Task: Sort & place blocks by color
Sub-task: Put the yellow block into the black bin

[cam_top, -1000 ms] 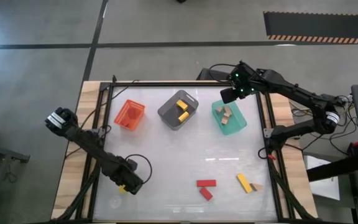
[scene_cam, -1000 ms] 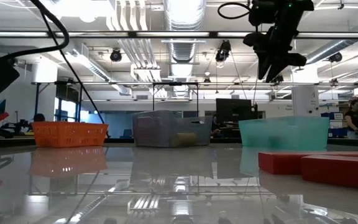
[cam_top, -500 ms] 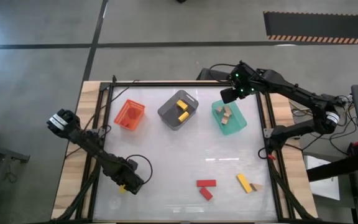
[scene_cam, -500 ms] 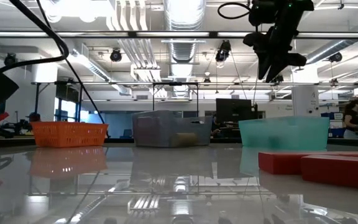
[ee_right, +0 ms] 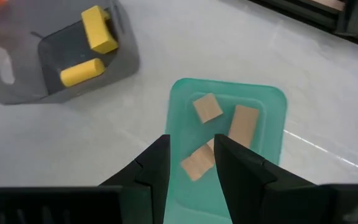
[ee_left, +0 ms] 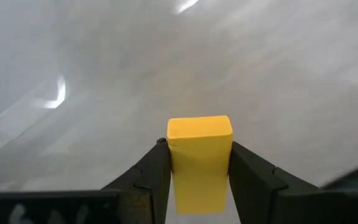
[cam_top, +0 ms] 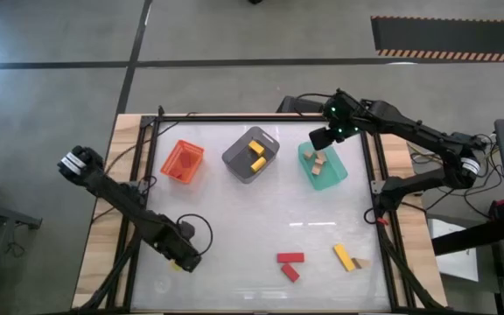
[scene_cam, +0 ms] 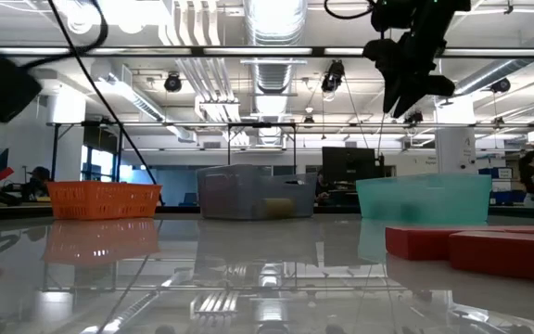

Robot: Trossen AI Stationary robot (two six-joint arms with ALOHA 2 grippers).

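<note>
White and glossy, the worktop [cam_top: 252, 210] carries an orange bin [cam_top: 182, 161], a grey bin [cam_top: 251, 155] with yellow blocks [cam_top: 256, 150] and a green bin [cam_top: 322, 165] with tan blocks [ee_right: 219, 134]. Compared with a second ago, the left arm's elbow has swung outward while the left tool [cam_top: 179, 260] stays low at the near left, clamped on a yellow block [ee_left: 199, 158]. The right tool [cam_top: 320, 137] still hovers over the green bin, fingers slightly apart, holding nothing. Red blocks [cam_top: 290, 264] and a yellow bar [cam_top: 345, 257] lie at the near right; the piece beside the bar is hard to make out.
</note>
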